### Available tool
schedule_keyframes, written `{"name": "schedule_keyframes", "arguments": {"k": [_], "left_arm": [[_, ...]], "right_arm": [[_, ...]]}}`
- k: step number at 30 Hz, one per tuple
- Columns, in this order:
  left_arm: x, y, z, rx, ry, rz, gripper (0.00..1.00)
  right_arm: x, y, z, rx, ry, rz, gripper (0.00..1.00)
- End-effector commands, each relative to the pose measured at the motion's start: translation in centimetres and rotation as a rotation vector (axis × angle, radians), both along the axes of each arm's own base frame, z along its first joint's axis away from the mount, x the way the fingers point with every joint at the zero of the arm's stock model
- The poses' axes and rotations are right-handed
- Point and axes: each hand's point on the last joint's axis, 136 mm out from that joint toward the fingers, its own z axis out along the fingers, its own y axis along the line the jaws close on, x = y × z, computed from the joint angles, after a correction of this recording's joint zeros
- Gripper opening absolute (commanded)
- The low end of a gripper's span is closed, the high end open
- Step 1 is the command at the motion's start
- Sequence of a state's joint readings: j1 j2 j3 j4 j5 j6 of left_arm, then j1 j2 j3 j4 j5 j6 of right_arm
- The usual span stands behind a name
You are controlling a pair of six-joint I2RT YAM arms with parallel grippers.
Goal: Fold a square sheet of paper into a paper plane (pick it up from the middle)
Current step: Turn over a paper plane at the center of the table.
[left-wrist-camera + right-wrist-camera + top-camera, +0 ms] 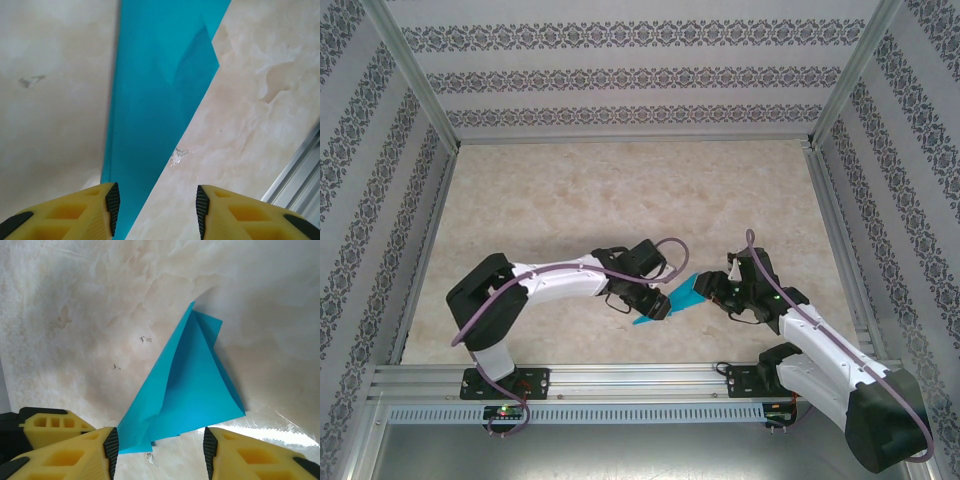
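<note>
I'm seeing my left gripper standing partly open, gripping nothing, and my right gripper is standing likewise. Between them the creased, pointed teal-blue paper plane is lying flat on the beige marbled tabletop. I'm judging the folding largely done, with perhaps only tidying left.

You have a pale, stone-look table with a metal rail along its near edge. The blue paper lies on it, folded into a narrow shape with a sharp point. It sits close to the near edge, about halfway between the left and right sides. Small marks dot the top nearby.
</note>
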State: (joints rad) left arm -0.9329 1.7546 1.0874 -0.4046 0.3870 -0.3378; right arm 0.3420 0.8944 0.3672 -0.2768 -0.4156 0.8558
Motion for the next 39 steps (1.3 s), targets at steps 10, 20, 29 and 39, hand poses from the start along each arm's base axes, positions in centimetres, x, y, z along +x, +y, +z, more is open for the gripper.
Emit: {"name": "schedule_keyframes", "arguments": {"k": [10, 20, 29, 39], "left_arm": [[1.6, 1.3, -2.2, 0.165, -0.099, -0.013, 0.36], [1.5, 1.3, -2.3, 0.12, -0.048, 0.003, 0.15], [2.1, 0.9, -0.2, -0.085, 0.065, 0.057, 0.07], [3.2, 0.8, 1.9, -0.302, 0.17, 0.13, 0.07]], "right_arm": [[-1.0, -0.1, -0.5, 0.017, 0.038, 0.019, 0.53], [-1.2, 0.7, -1.1, 0.07, 0.058, 0.034, 0.54], [-0.4, 3.3, -0.1, 0.157, 0.036, 0.059, 0.57], [0.5, 7.1, 0.6, 0.196, 0.039, 0.106, 0.61]]}}
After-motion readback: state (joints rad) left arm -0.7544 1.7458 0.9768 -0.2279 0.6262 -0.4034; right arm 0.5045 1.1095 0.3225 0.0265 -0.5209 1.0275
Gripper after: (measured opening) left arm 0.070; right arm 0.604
